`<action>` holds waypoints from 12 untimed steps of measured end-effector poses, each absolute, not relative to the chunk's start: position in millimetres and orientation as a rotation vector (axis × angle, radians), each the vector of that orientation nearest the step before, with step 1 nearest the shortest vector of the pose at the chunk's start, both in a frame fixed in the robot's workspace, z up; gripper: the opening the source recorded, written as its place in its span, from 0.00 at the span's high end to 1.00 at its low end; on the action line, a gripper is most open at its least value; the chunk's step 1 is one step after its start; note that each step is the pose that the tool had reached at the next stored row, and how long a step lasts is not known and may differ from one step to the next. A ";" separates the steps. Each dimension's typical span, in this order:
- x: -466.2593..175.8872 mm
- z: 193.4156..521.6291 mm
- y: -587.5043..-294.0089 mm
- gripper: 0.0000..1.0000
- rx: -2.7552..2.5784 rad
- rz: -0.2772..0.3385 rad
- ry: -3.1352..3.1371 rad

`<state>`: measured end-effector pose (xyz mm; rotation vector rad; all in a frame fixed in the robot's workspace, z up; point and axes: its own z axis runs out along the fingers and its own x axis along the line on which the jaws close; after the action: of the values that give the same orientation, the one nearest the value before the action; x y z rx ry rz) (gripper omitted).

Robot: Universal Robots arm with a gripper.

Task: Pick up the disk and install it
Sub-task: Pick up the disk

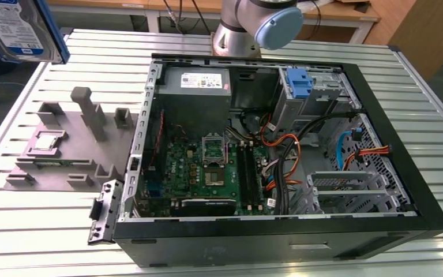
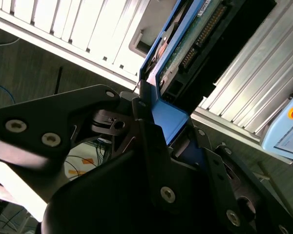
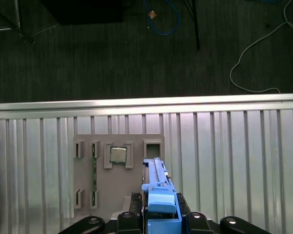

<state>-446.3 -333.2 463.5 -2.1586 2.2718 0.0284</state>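
Blue-railed and silver, the disk (image 1: 10,26) hangs at the upper left of the exterior view, clamped in the claw (image 3: 159,212) above the slatted table (image 1: 90,57).

We are seeing the disk (image 1: 12,26) wearing a white-and-blue label and blue rails, the gripper (image 2: 171,122) showing black, the slatted table (image 1: 44,242) gleaming silver, the holder (image 1: 79,156) showing grey, and the motherboard (image 1: 194,170) showing green inside the black case (image 1: 283,242).

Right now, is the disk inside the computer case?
No, the disk sits high at the exterior view's left, outside the open case.
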 end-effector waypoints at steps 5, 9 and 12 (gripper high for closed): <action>-446.3 466.2 -333.2 0.63 -2.159 0.028 2.272; -446.3 468.1 -333.2 0.63 -2.159 0.028 2.272; -446.3 469.4 -333.2 0.63 -2.159 0.028 2.272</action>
<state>-446.3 -333.2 469.4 -2.1587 2.2719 0.0284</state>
